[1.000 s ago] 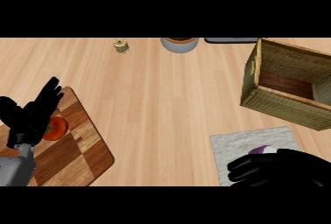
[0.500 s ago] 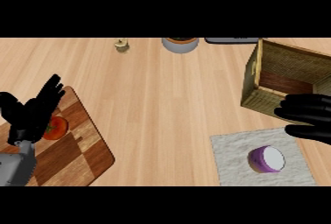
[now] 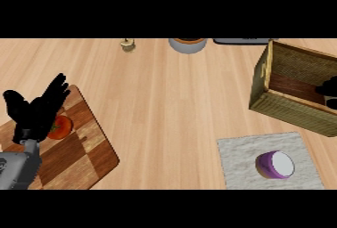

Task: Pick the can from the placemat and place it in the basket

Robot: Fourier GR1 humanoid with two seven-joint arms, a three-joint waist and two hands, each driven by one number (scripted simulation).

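Head view: right hand [image 3: 328, 91] has slid to three o'clock, over the basket [image 3: 287, 106], grip unclear; can [image 3: 276, 164] remains on placemat [image 3: 244, 153]; left hand [image 3: 39, 111] spread.

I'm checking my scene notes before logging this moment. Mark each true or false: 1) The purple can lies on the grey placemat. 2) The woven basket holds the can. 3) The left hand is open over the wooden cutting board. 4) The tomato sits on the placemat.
1) True: the purple can lies on its side on the grey placemat.
2) False: the woven basket does not hold it; the can is on the placemat.
3) True: the left hand has straight fingers above the wooden cutting board.
4) False: the red tomato sits on the cutting board.
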